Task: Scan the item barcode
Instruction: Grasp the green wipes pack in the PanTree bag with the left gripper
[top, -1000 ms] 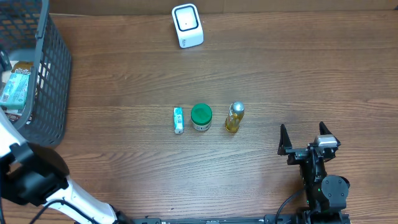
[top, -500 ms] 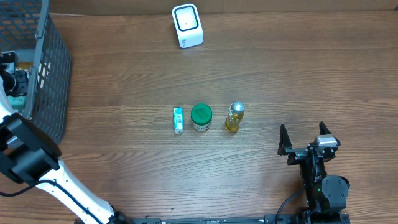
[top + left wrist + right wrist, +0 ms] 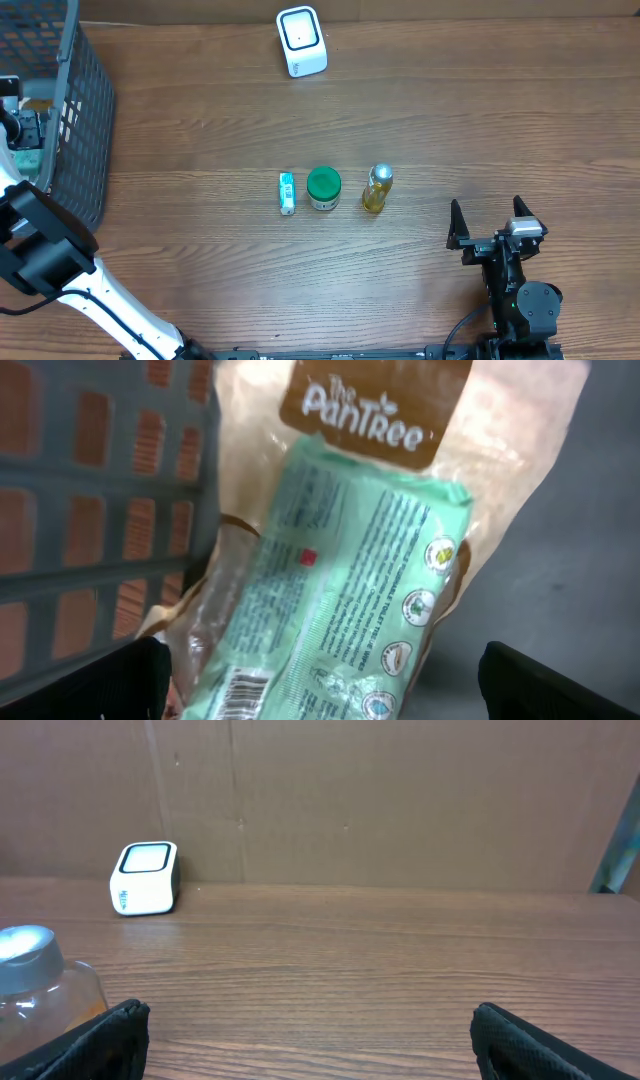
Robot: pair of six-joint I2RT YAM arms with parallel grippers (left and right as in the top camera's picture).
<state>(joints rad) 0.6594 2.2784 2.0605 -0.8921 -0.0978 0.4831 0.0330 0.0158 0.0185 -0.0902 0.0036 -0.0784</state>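
Note:
My left gripper [image 3: 22, 126] hangs inside the grey basket [image 3: 85, 110] at the table's left edge, jaws open. In the left wrist view a mint-green wipes pack [image 3: 350, 590] with a barcode [image 3: 235, 695] lies on a brown "The PanTree" bag [image 3: 385, 405], between my spread fingertips [image 3: 100, 680] without touching them. The white scanner [image 3: 301, 41] stands at the far middle of the table, also in the right wrist view [image 3: 146, 878]. My right gripper [image 3: 488, 222] rests open and empty at the near right.
A teal tube [image 3: 287, 192], a green-lidded jar [image 3: 323, 187] and a yellow bottle with a silver cap [image 3: 377, 188] stand in a row mid-table. The bottle [image 3: 40, 985] shows left of my right gripper. A cardboard wall backs the table.
My left arm has moved farther into the basket and now covers the packs there. The right arm and the table items have not moved.

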